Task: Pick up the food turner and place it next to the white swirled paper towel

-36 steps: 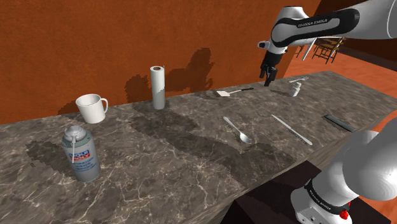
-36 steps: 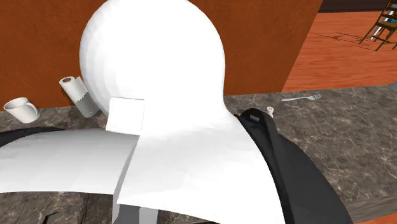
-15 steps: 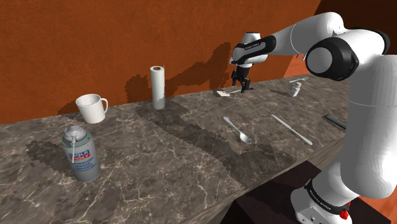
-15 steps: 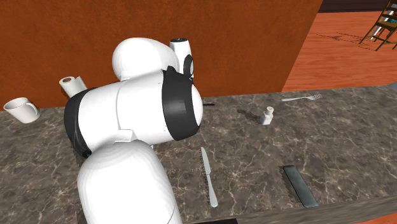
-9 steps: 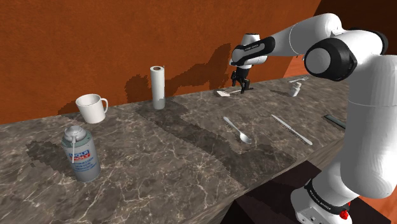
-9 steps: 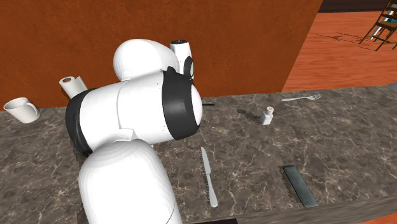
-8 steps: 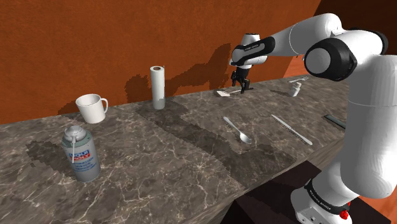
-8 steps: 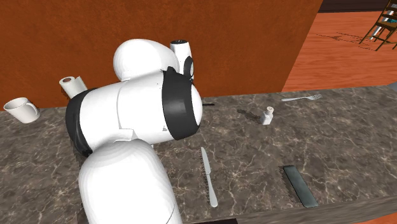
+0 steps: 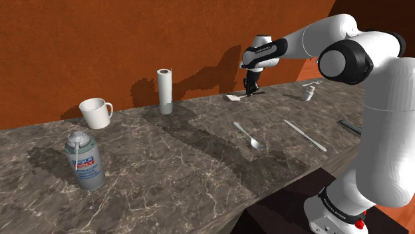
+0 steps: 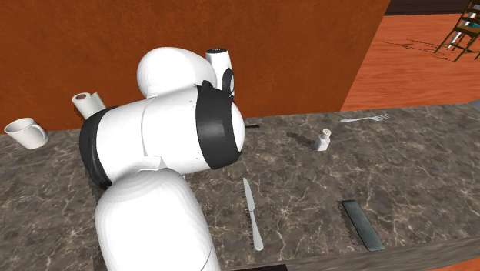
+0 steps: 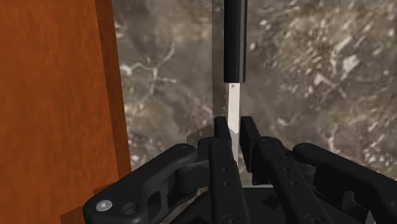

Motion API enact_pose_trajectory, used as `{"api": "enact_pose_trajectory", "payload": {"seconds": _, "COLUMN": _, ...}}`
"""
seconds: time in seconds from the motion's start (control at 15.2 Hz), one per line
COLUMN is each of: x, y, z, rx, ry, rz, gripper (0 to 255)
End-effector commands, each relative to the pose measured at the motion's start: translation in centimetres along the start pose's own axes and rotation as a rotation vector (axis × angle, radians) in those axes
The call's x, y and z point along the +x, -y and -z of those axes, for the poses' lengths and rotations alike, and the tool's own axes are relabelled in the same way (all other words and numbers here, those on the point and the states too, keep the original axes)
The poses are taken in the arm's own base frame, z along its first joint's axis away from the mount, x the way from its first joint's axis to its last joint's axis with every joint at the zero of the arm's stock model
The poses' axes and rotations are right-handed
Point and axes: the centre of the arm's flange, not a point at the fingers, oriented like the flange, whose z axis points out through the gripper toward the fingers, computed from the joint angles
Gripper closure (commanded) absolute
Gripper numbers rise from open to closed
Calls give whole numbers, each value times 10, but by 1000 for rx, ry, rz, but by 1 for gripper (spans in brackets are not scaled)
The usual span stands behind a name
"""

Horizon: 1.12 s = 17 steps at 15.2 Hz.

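Note:
The food turner [image 9: 234,98] lies on the marble counter [image 9: 173,166] near the orange wall, its pale blade toward the shoulder view's left and its black handle [image 11: 234,38] pointing away from the hand. My gripper [image 9: 250,92] stands straight down over it. In the wrist view the gripper [image 11: 233,127] is shut on the turner's thin metal shank [image 11: 233,102], just short of the handle. The white paper towel roll [image 9: 164,90] stands upright further along the wall, toward the shoulder view's left, and also appears as a paper towel roll [image 10: 91,108] behind the arm.
A white mug [image 9: 96,113] and a spray can [image 9: 84,159] stand toward the shoulder view's left. A spoon [image 9: 248,135], a knife [image 9: 305,135] and a dark flat bar [image 9: 352,127] lie nearer the stand. A small shaker [image 9: 307,93] and a fork [image 9: 312,83] sit beyond the gripper.
The fingers, open half a second ago, have come together on the turner's shank. The arm and the turner have stayed in place.

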Motion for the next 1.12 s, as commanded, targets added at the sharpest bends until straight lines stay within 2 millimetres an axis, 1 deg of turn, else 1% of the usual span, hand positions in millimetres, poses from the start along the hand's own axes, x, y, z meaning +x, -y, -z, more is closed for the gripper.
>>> {"api": "enact_pose_trajectory", "payload": {"seconds": 0.0, "x": 0, "y": 0, "z": 0, "rx": 0, "ry": 0, "rz": 0, "gripper": 255}}
{"api": "enact_pose_trajectory", "payload": {"seconds": 0.13, "x": 0, "y": 0, "z": 0, "rx": 0, "ry": 0, "rz": 0, "gripper": 255}}
{"api": "enact_pose_trajectory", "payload": {"seconds": 1.06, "x": -5, "y": 0, "z": 74, "rx": 0, "ry": 0, "rz": 0, "gripper": 255}}
